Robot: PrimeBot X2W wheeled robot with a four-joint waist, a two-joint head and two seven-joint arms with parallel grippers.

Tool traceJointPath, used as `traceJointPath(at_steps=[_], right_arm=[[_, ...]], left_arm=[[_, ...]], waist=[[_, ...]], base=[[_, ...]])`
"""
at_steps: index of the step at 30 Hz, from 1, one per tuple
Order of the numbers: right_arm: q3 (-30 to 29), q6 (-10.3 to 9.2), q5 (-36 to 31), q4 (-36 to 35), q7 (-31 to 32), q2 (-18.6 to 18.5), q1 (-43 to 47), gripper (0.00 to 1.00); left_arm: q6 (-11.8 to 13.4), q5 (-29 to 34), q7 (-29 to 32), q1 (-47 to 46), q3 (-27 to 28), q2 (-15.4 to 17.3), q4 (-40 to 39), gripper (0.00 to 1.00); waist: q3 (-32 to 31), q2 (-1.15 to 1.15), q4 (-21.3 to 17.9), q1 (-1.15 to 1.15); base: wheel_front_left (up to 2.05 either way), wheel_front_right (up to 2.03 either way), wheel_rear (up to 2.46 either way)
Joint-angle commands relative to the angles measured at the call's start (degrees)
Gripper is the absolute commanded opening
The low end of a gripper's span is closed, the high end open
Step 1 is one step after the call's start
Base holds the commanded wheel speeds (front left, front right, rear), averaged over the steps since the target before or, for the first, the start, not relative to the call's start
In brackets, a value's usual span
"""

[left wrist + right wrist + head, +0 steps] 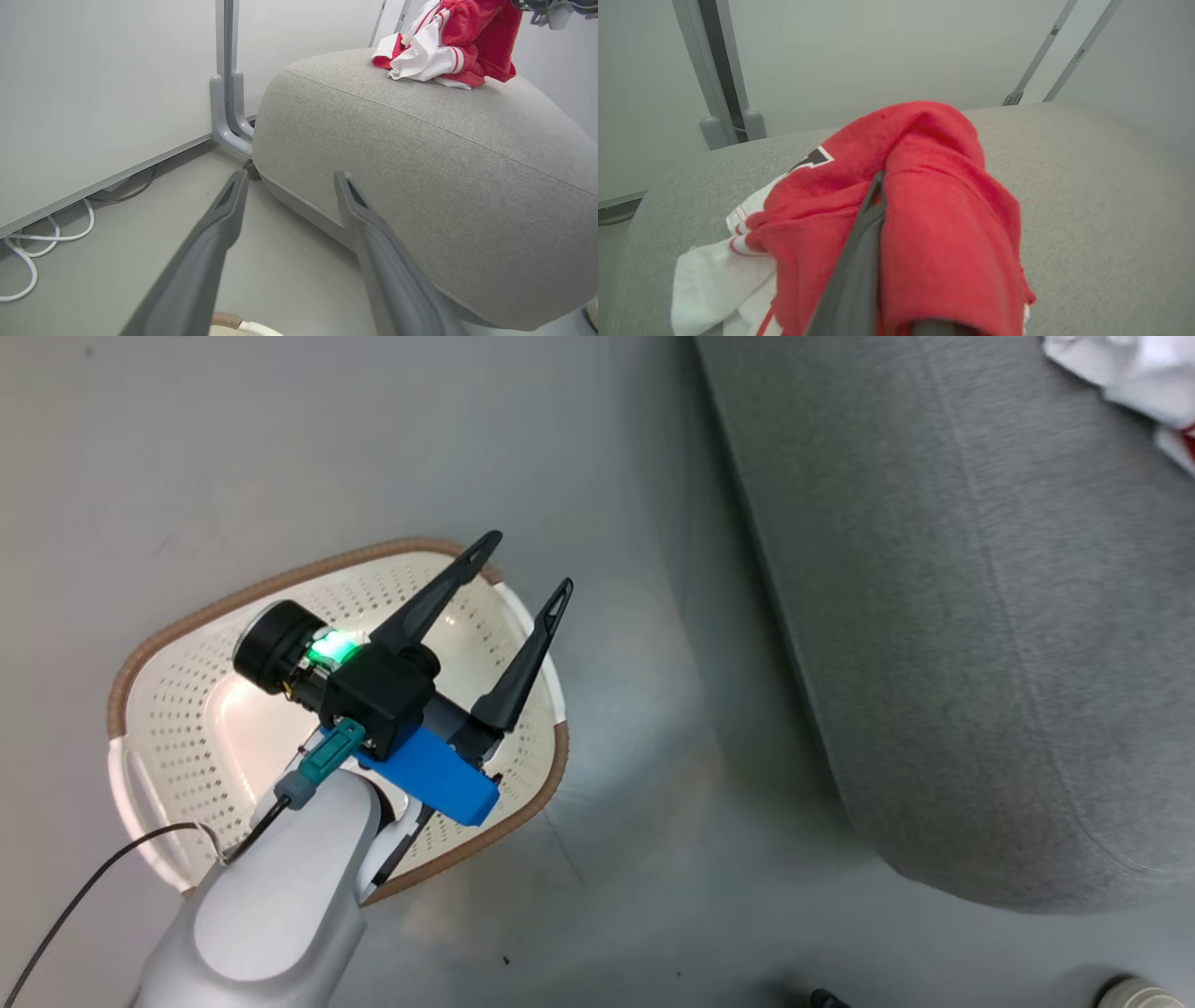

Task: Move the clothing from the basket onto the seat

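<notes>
The basket lies on the grey floor at the left, and no fabric shows inside it. My left gripper hovers over its right side, open and holding nothing; its spread fingers point at the seat's rounded end. The grey seat takes up the right. Red and white clothing is heaped on top of the seat and shows at the head view's top right corner. My right gripper is shut on a red garment just above the seat. The fabric drapes over one finger and hides it.
Bare floor separates basket and seat. White cables lie along the wall base, beside a grey post near the seat's end. A black cable trails from my left arm. A small round white object sits at the bottom right.
</notes>
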Motion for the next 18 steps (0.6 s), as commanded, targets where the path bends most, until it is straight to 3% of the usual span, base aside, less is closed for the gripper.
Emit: traceJointPath(at_steps=[1, 5, 6, 9, 18], right_arm=[[-1.6, -0.03, -0.5, 0.1, 0.0, 0.4, 1.7, 0.00], [-5.6, -0.02, -3.1, -0.9, 0.0, 2.0, 5.0, 0.00], [-6.4, -0.03, -4.0, -1.2, 0.0, 2.2, 5.6, 0.10], [-8.3, -0.03, -7.0, -2.2, 0.0, 3.3, 6.7, 1.00], [-10.8, -0.03, -12.7, -2.4, 0.0, 5.2, 10.0, 1.00]], left_arm=[[0.0, 0.3, -0.1, -1.3, 0.0, 0.2, -0.4, 1.00], [0.1, 0.3, -0.2, -1.3, 0.2, 0.6, -0.7, 1.00], [0.1, 0.3, -0.2, -1.1, 0.1, 0.6, -0.6, 1.00], [0.2, -0.3, -0.2, -0.4, 0.4, 0.7, -0.1, 1.00], [0.2, -2.0, -0.2, 2.3, 1.9, -1.8, 0.5, 1.00]], waist=[[1.8, 0.00, 1.7, -0.01], [1.6, 0.00, 1.2, -0.01], [1.3, 0.00, 1.0, -0.01], [0.2, 0.00, 0.6, -0.01], [-6.5, 0.00, 1.3, -0.01]], base=[[0.00, 0.00, 0.00], [0.00, 0.00, 0.00], [0.00, 0.00, 0.00], [0.00, 0.00, 0.00], [0.00, 0.00, 0.00]])
